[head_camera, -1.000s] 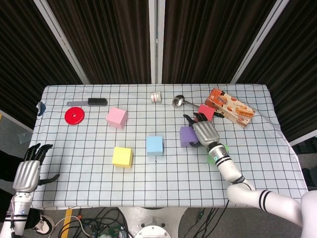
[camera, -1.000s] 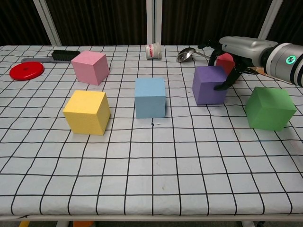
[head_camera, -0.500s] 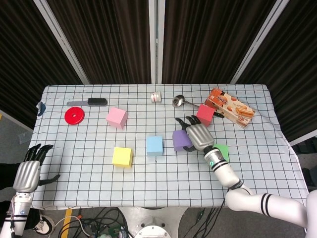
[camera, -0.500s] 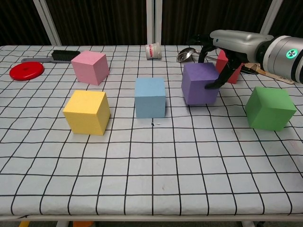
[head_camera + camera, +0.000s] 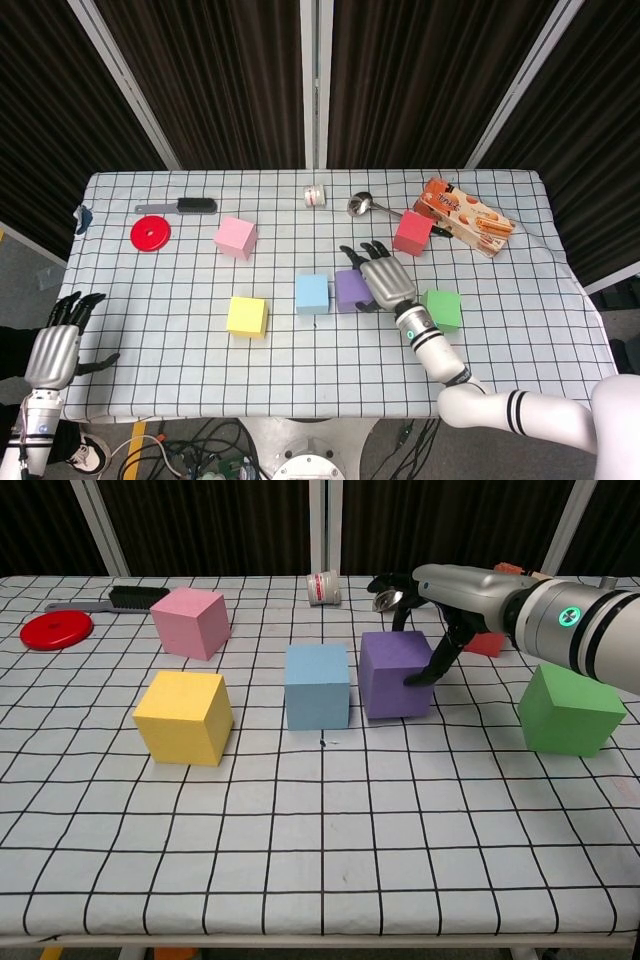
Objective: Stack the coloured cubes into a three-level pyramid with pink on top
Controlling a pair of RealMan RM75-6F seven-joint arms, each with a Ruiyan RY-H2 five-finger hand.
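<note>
Since a second ago the right hand [image 5: 432, 620] has carried the purple cube [image 5: 394, 673] leftward just above the table [image 5: 330, 355], from beside the red cube [image 5: 413, 232] to just beside the blue cube [image 5: 317, 685]; a narrow gap still shows between the two. The hand lies over the purple cube's top and right side, fingers behind it and thumb against its front face, clasping it. The left hand [image 5: 55, 345] hangs off the table's near left corner, fingers apart, holding nothing.

The yellow cube [image 5: 184, 717] sits left of the blue one, nearer the front edge. The pink cube [image 5: 191, 622] stands behind it, toward the far left. The green cube [image 5: 570, 708] rests right of the purple one, apart from it. Nothing is stacked yet.

The table wears a white cloth with a black grid. Along its far edge lie a red disc [image 5: 150, 233], a brush [image 5: 178, 206], a small jar [image 5: 316, 195] on its side, a spoon [image 5: 362, 206] and a biscuit box [image 5: 463, 216]. Dark curtains with pale frame bars hang behind; cables trail on the floor below the front edge.
</note>
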